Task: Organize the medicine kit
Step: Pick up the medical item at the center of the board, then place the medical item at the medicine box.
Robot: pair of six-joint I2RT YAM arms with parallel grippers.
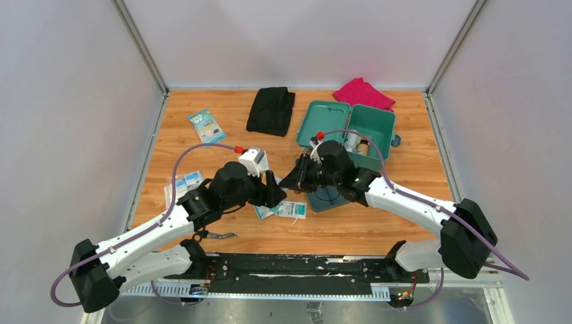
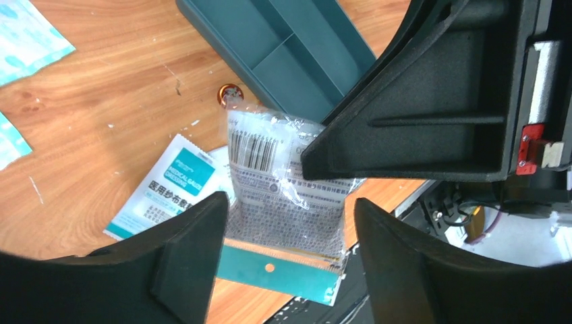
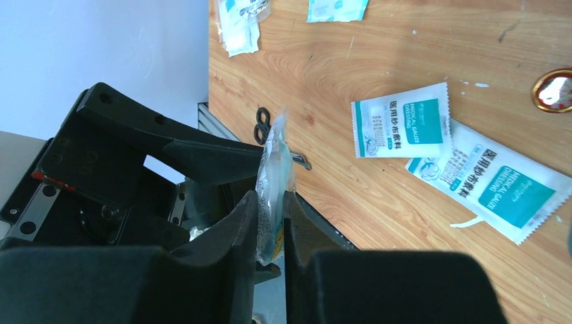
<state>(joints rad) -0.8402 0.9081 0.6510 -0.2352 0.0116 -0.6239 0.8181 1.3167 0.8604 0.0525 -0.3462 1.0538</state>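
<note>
The medicine kit [image 1: 367,125] is a teal box standing open at the back right, lid [image 1: 322,123] laid to its left. Its flat three-compartment tray [image 2: 290,47] lies on the table by the arms, partly under my right arm [image 1: 330,197]. My right gripper [image 3: 271,202] is shut on a clear plastic packet [image 3: 273,169] with a barcode and teal header [image 2: 287,196], held above the table. My left gripper [image 2: 289,223] is open, one finger on each side of that packet, not touching it. In the top view the two grippers, left [image 1: 275,192] and right [image 1: 297,177], meet mid-table.
Two teal-and-white gauze packets [image 3: 401,121] [image 3: 492,182] lie under the grippers. A small round metal piece [image 2: 230,93] lies by the tray. Scissors [image 1: 217,235] are near the front edge. More packets lie left [image 1: 183,183] and back left [image 1: 207,125]. Black cloth [image 1: 271,110] and pink cloth [image 1: 363,92] lie at the back.
</note>
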